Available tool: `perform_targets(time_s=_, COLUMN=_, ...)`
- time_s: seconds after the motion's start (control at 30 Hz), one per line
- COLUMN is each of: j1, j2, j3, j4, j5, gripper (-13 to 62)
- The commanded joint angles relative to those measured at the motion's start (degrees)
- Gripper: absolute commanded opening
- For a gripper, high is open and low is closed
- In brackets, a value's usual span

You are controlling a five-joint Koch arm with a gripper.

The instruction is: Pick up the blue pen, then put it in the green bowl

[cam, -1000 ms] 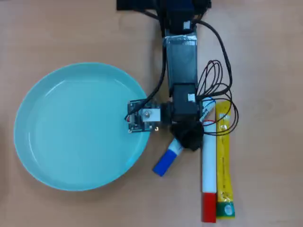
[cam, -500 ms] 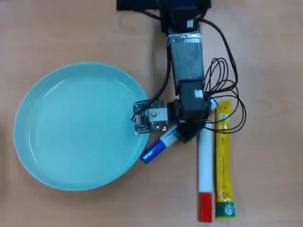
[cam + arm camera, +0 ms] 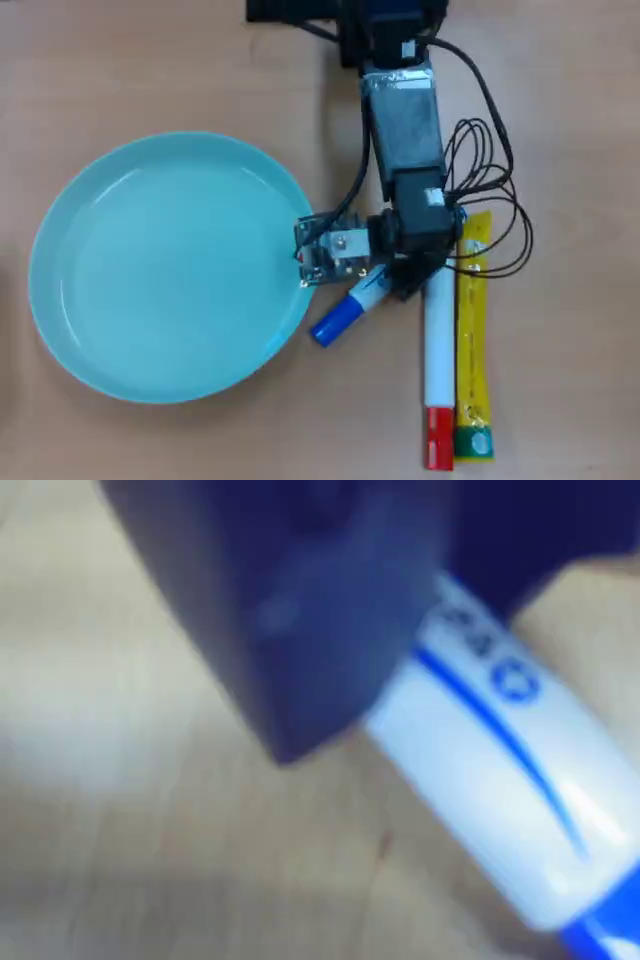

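The wooden table (image 3: 150, 60) is the biggest thing here, and everything sits on it. The green bowl (image 3: 150, 270) is a wide, round, flat dish to the left of the claw in the overhead view, and its rim comes close to the claw's side. The robot arm (image 3: 405, 130) reaches down from the top of that view, with black wires (image 3: 490, 200) looping on its right. The claw (image 3: 395, 283) is clamped on the blue pen (image 3: 345, 312). The pen pokes out to the lower left of the claw, tilted, and its blue cap ends just beside the bowl's rim. In the wrist view, a dark finger (image 3: 300, 610) of the claw presses on the pen's white body (image 3: 500, 780) with the blue print. Just below the claw lies a white marker with a red cap (image 3: 437, 380). A yellow stick packet (image 3: 473, 340) lies right beside that marker.
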State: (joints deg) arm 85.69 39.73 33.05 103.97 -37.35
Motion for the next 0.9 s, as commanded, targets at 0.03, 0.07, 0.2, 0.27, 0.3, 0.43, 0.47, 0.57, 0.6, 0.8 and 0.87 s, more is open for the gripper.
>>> perform_targets(time_s=0.03, j1=-1.5, j2=4.3, j3=-2.4, j4=6.2, j5=-0.2, gripper=-7.2)
perform_targets(time_s=0.07, j1=-1.7, j2=5.9, j3=-2.2, j4=6.2, j5=-0.1, gripper=-7.2)
perform_targets(time_s=0.2, j1=-2.1, j2=10.9, j3=-1.1, j4=6.4, j5=-0.1, gripper=-7.2)
perform_targets(time_s=0.27, j1=-2.6, j2=13.7, j3=-0.6, j4=6.4, j5=0.1, gripper=-7.2)
perform_targets(time_s=0.3, j1=-2.7, j2=15.2, j3=-0.5, j4=6.4, j5=0.2, gripper=-7.2)
perform_targets(time_s=0.43, j1=-3.5, j2=21.7, j3=-0.4, j4=6.4, j5=1.3, gripper=-7.2)
perform_targets(time_s=0.47, j1=-4.0, j2=23.1, j3=-0.4, j4=6.4, j5=1.8, gripper=-7.2)
perform_targets(time_s=0.57, j1=-5.2, j2=26.9, j3=-0.5, j4=6.4, j5=3.7, gripper=-7.2)
perform_targets(time_s=0.6, j1=-5.9, j2=28.1, j3=-0.7, j4=6.4, j5=4.1, gripper=-7.2)
perform_targets(time_s=0.8, j1=-7.6, j2=36.6, j3=-1.4, j4=6.2, j5=7.6, gripper=-7.4)
perform_targets(time_s=0.87, j1=-7.3, j2=39.1, j3=-1.1, j4=6.2, j5=9.1, gripper=-7.4)
